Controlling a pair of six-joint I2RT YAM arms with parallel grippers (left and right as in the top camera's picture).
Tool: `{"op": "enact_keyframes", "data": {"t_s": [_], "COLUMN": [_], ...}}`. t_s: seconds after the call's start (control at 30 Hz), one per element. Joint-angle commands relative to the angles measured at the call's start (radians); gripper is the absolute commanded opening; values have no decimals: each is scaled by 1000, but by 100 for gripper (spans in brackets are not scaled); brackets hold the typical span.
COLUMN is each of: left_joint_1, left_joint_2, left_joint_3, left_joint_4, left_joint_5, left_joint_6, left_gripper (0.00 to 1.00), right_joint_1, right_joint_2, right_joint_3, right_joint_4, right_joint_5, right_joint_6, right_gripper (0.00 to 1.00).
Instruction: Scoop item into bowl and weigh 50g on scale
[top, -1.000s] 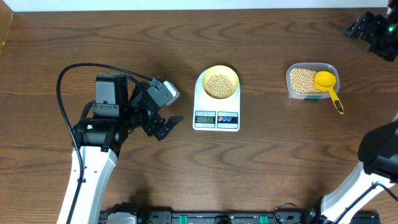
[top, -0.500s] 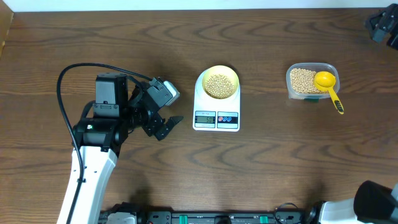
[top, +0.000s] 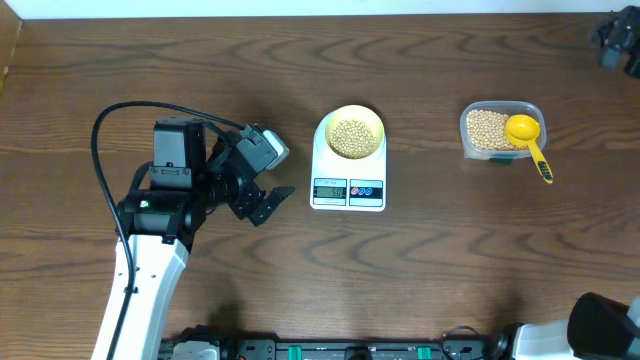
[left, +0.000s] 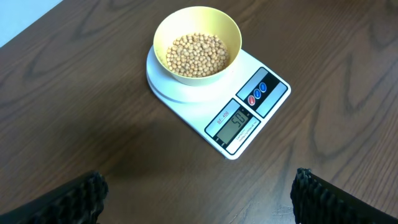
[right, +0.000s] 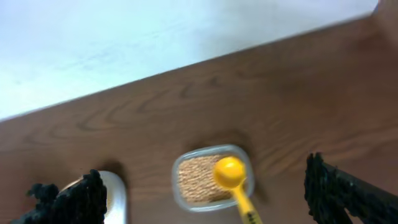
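The pale yellow bowl (top: 354, 135) holds tan beans (top: 351, 136) and stands on the white scale (top: 348, 188), whose display is lit. In the left wrist view the bowl (left: 198, 43), the beans (left: 198, 55) and the scale (left: 245, 121) show ahead. My left gripper (top: 262, 205) is open and empty, just left of the scale; its fingers frame bare table (left: 199, 193). My right gripper (right: 202, 193) is open and empty, high and far from the table; only a bit of the arm shows at the top right of the overhead view.
A clear container (top: 500, 130) of beans with a bright yellow scoop (top: 528, 140) resting in it sits right of the scale; it also shows in the right wrist view (right: 211, 177) with the scoop (right: 233, 177). The table's far edge meets a white wall.
The right arm has pulled back up and to the far right, out of most of the overhead view. The left arm, bowl, scale and scoop have not moved.
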Motion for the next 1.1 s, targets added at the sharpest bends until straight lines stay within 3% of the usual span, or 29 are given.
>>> {"op": "enact_keyframes", "data": {"t_s": [0.0, 0.27, 0.4, 0.87, 1.07], "left_joint_1": [6, 6, 6, 6, 6], "left_joint_2": [4, 4, 4, 4, 4], "left_joint_3": [17, 17, 17, 17, 17], "left_joint_4": [0, 0, 0, 0, 0], "left_joint_5": [6, 6, 6, 6, 6], "left_joint_6": [6, 6, 6, 6, 6], "left_gripper": [96, 96, 96, 96, 96], "right_joint_1": [89, 171, 179, 264, 270], "right_joint_2": [-16, -54, -113, -588, -789], "right_joint_3": [4, -6, -98, -980, -1308], "right_joint_4": [22, 37, 140, 861, 1090], "right_joint_5": [211, 296, 296, 296, 279], "right_joint_6": [-126, -127, -126, -126, -123], "right_gripper": [99, 99, 99, 99, 99]}}
